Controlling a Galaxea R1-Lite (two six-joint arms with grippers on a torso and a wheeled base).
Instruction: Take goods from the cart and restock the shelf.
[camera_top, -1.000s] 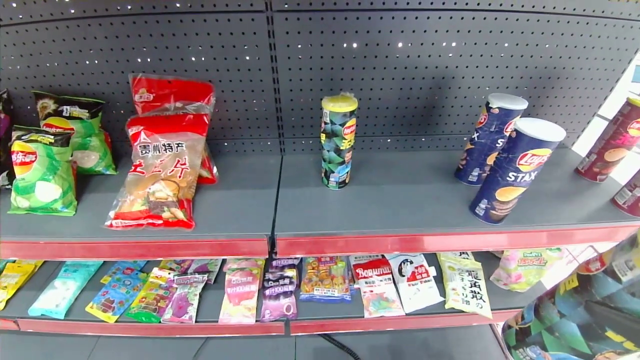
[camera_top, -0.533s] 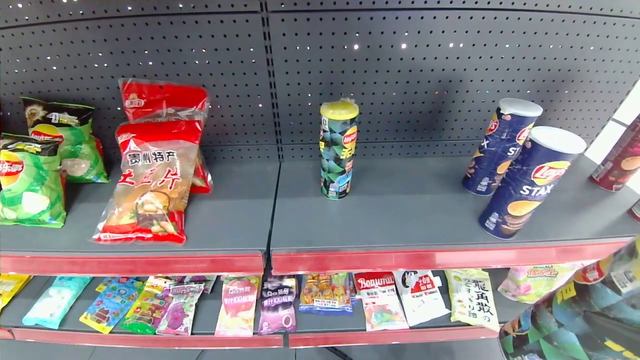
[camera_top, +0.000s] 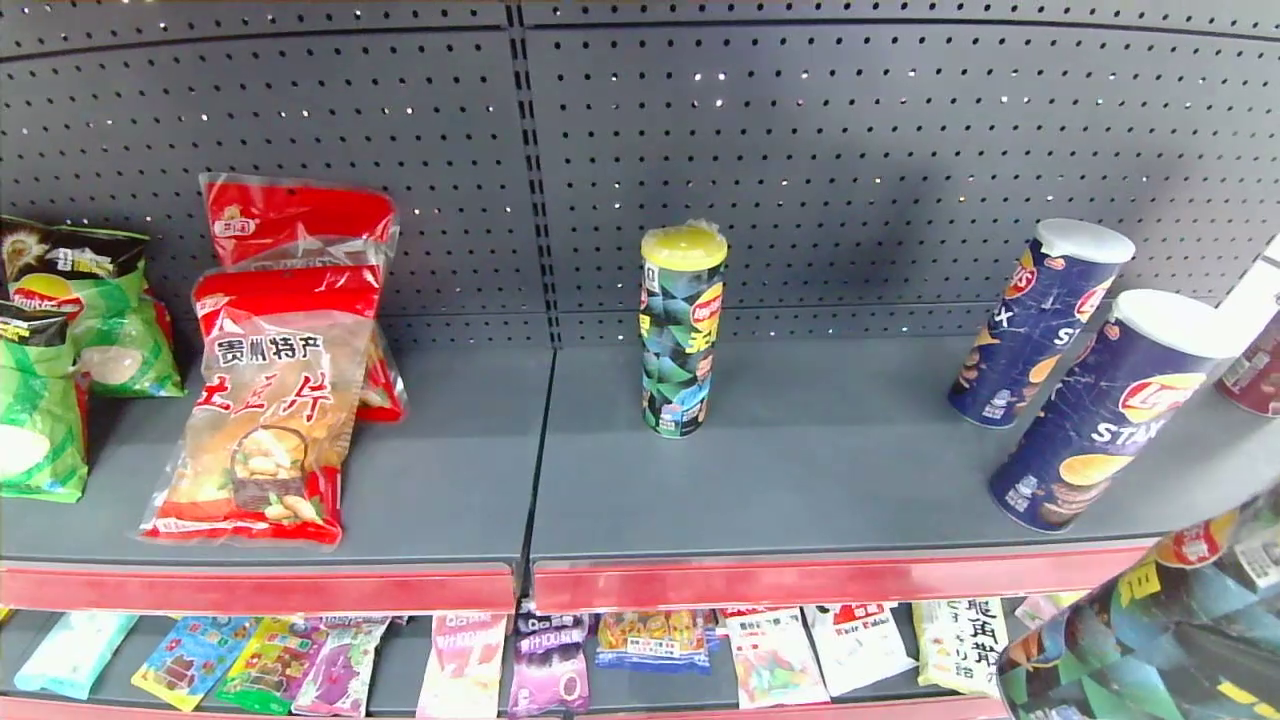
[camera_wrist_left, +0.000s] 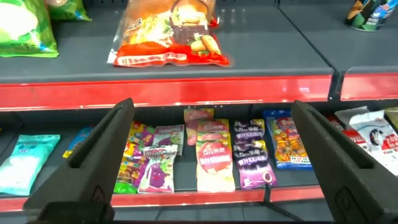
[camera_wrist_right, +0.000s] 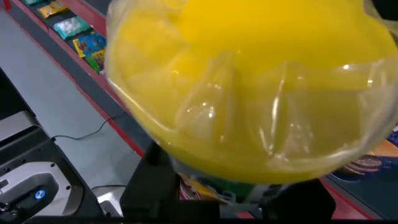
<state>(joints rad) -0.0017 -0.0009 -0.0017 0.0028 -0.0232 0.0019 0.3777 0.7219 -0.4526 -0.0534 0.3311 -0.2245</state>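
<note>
Cardboard chip can (camera_top: 1140, 650), I'm judging, light yet crushable; right pincer (camera_wrist_right: 224, 196) is clasping its body; left pincer (camera_wrist_left: 211, 149) is gaping, empty.

The upper shelf board (camera_top: 820, 480) is lying bare in a wide stretch between the yellow-lidded can (camera_top: 682, 330) and the two blue cans (camera_top: 1110, 420), open right down to its red front edge. A narrower gap is running between that can and the red bags (camera_top: 265, 400). Green bags (camera_top: 60, 330) are crowding the far left, a dark red can (camera_top: 1255, 370) the far right. A second patterned can (camera_top: 1150, 640) is hanging before the lower right corner, standing in the way there.
</note>
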